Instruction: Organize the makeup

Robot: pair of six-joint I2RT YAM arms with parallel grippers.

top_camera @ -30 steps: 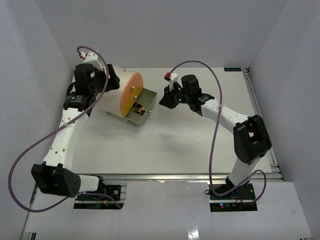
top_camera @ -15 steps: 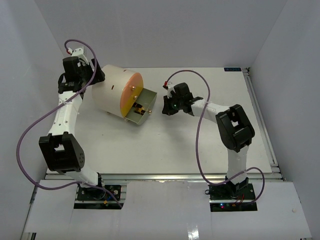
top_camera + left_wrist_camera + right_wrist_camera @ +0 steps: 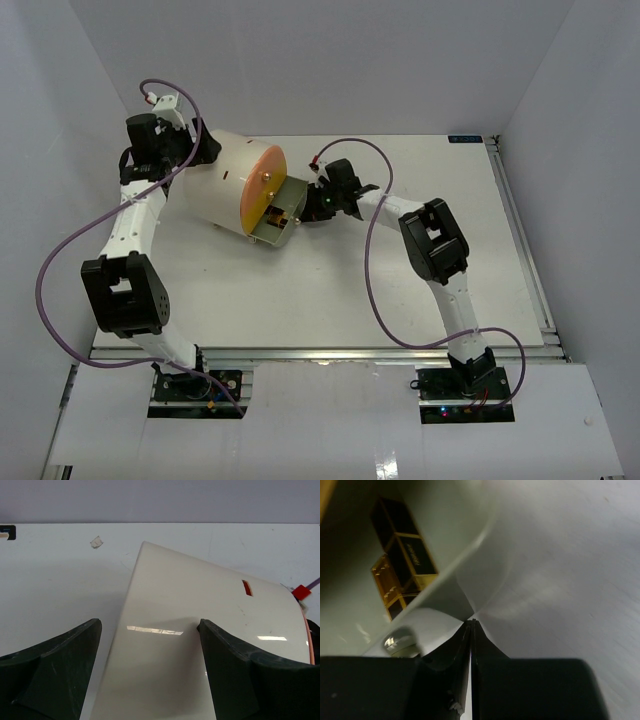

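Lipstick tubes were found lying in the open drawer of the cylinder, judged light, rigid and slick, best pinched across the flat sides; right gripper was closed on nothing at the drawer front, left gripper spread wide at the cylinder's back end.

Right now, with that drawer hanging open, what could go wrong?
1. The right gripper is shut, with its tip at the drawer rim. An off-centre push there might skew the drawer and jam it.
2. The left gripper stands open at the cylinder's back end, not clamped on it. The cylinder lies on its side, so it could roll or slide.
3. The lipsticks lie loose in the drawer, and a jolt may shift them.
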